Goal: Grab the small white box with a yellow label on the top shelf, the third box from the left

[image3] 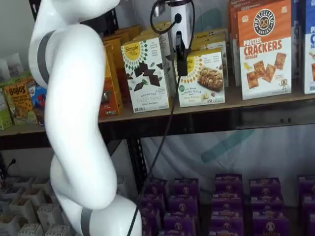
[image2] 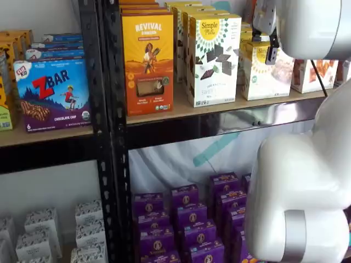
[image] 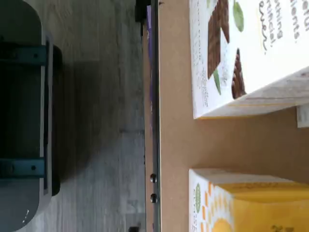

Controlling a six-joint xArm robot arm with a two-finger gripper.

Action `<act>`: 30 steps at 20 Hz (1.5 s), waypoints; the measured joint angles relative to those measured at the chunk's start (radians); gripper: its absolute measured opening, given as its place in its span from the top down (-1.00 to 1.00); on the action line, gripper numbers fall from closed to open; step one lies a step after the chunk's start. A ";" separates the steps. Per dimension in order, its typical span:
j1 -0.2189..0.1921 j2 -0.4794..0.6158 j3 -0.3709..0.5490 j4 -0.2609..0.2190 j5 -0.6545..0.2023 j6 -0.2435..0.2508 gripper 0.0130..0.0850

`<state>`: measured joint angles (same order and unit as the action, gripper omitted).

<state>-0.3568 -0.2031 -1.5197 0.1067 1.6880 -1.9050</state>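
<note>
The small white box [image3: 203,79] sat upright at the front edge of the top shelf [image3: 256,104], untouched, not yet grasped. The taller Simple Mills box [image3: 146,73] with dark pieces stood just beside it at 9 o'clock, and the pretzel crackers box [image3: 265,49] at 3 o'clock.

The gripper [image3: 180,56] hung in front of the target's near corner, around 10 o'clock of its face. Only a dark finger seen side-on showed, but the fingers were apart. In the other shelf view the white arm [image2: 307,164] covered most of that area.

The wrist view showed the taller box [image: 246,58] and the target's yellow top [image: 251,203] with bare shelf board between.

Judgement: approach mostly done; final alignment, closing on the box and pulling it out all remained.
</note>
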 joint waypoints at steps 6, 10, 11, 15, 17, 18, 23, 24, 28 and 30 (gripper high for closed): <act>0.003 0.008 -0.013 -0.005 0.009 0.003 -0.44; 0.004 0.006 -0.010 -0.005 0.002 0.004 -0.33; 0.004 0.005 -0.008 -0.004 -0.001 0.004 -0.22; 0.004 0.005 -0.006 -0.003 -0.003 0.003 -0.11; 0.002 0.005 -0.006 0.000 -0.004 0.002 -0.11; 0.001 0.006 -0.007 0.002 -0.003 0.001 0.00; -0.003 0.007 -0.010 0.007 -0.001 -0.001 0.11; -0.004 0.007 -0.011 0.009 -0.001 -0.002 0.11; -0.009 0.007 -0.013 0.013 0.000 -0.006 0.22; -0.011 0.008 -0.015 0.014 0.002 -0.008 0.33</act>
<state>-0.3678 -0.1956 -1.5347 0.1208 1.6902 -1.9127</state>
